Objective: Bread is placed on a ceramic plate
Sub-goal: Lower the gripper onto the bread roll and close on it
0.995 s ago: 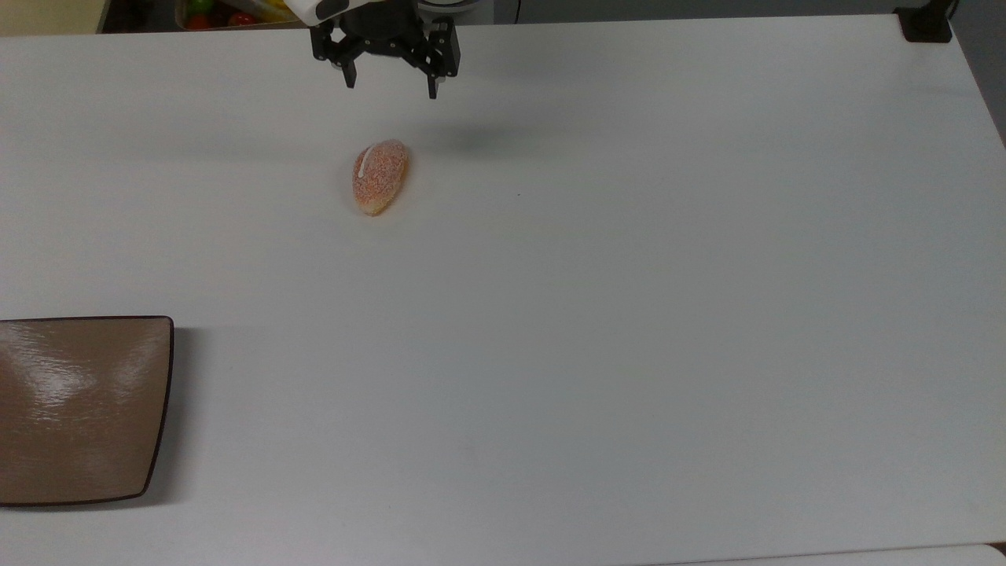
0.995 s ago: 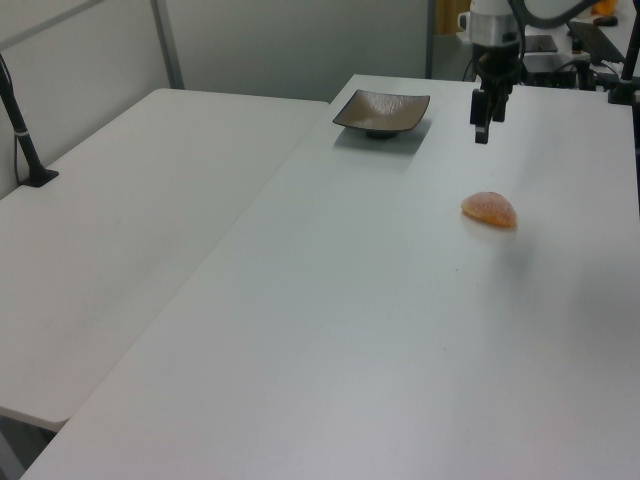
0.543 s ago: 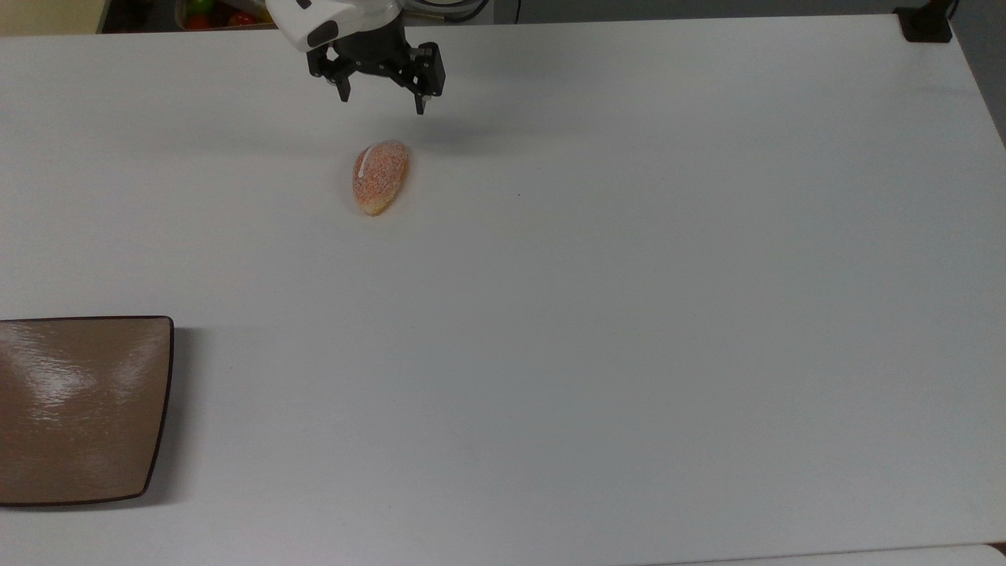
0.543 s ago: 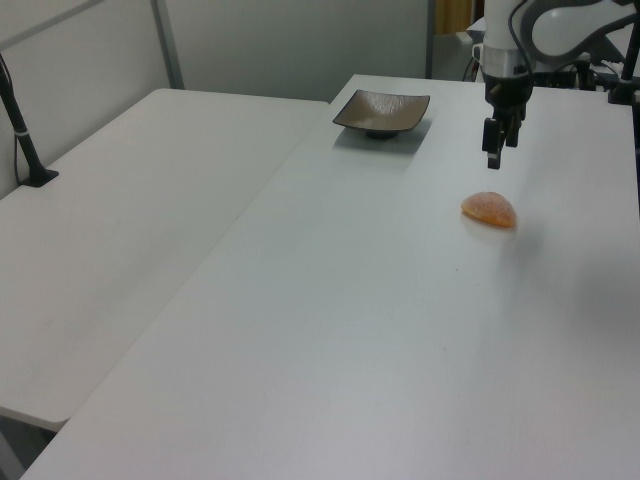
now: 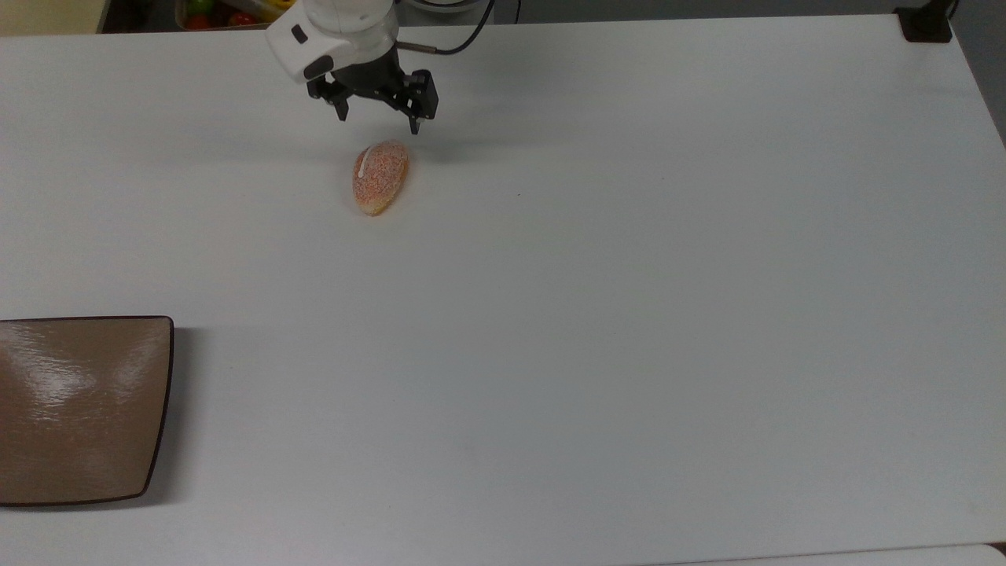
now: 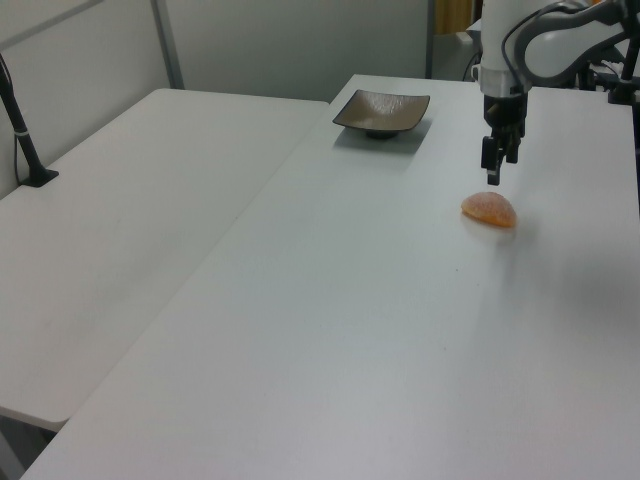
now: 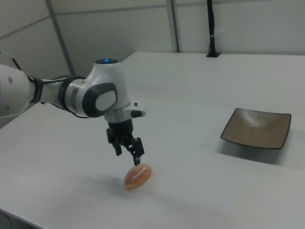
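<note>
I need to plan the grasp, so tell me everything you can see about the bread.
The bread is a small oval roll with an orange-tan speckled crust and a thin white stripe along one edge. It lies flat on the white table, whole, with nothing but the table touching it. Its long axis runs roughly up and down in the top view. The gripper hangs open just above its stripe end. The ceramic plate sits far off, at the top view's lower left.

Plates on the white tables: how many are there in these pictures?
1. The ceramic plate sits empty at the top view's left edge, partly cut off there, far from the bread. Nothing in view could be hiding another plate.
</note>
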